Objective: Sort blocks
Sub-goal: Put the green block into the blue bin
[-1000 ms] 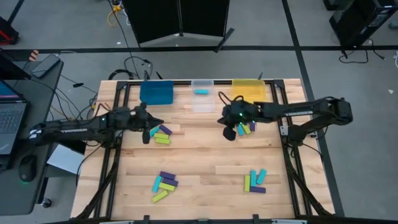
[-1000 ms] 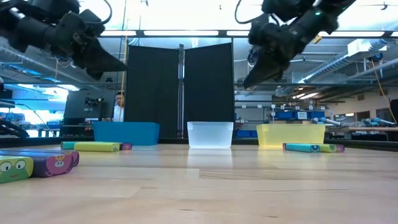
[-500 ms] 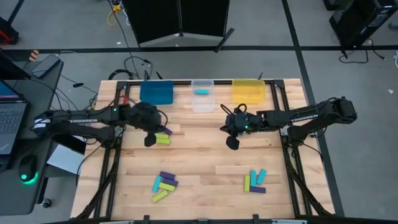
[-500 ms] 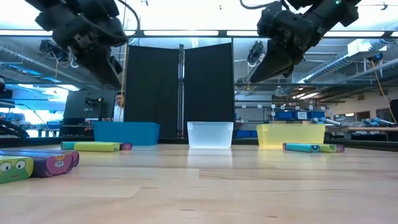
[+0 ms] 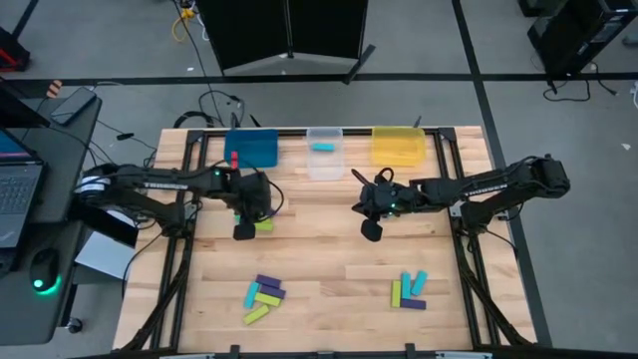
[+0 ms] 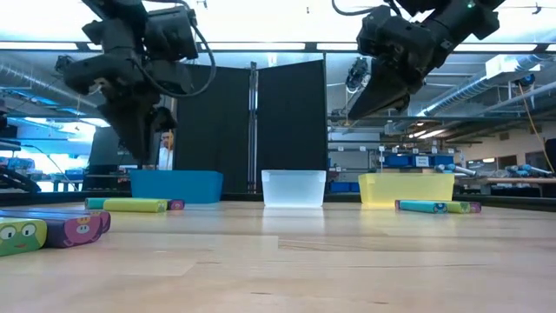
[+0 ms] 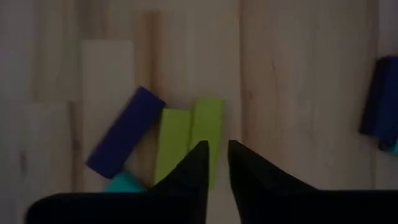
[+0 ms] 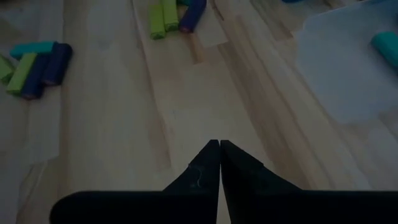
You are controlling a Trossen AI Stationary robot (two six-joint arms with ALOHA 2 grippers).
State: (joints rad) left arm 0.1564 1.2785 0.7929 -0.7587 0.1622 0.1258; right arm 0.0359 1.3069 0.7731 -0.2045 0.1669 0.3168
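My left gripper (image 5: pixel 243 232) points straight down over a cluster of blocks (image 5: pixel 262 217) left of the table's middle, its fingers a narrow gap apart and touching nothing. In the left wrist view the gripper (image 7: pixel 216 149) stands above two lime green blocks (image 7: pixel 186 143) lying side by side, with a purple block (image 7: pixel 124 130) and a cyan block (image 7: pixel 124 183) beside them. My right gripper (image 5: pixel 371 232) hangs shut above bare wood right of the middle, fingertips together (image 8: pixel 219 146). Two more clusters lie flat near the near edge (image 5: pixel 262 296) (image 5: pixel 409 291).
Three bins stand along the far edge: blue bin (image 5: pixel 249 148), clear bin (image 5: pixel 324 165) holding one cyan block (image 5: pixel 321 146), yellow bin (image 5: pixel 397 145). In the low view a cyan and a green block (image 6: pixel 433 207) lie below my right arm. Bare wood lies between the grippers.
My left gripper has swung from a level, slanting pose to point straight down, and its wrist has moved toward the table's right over the block cluster. My right gripper has shifted a little toward the near edge. No block has moved.
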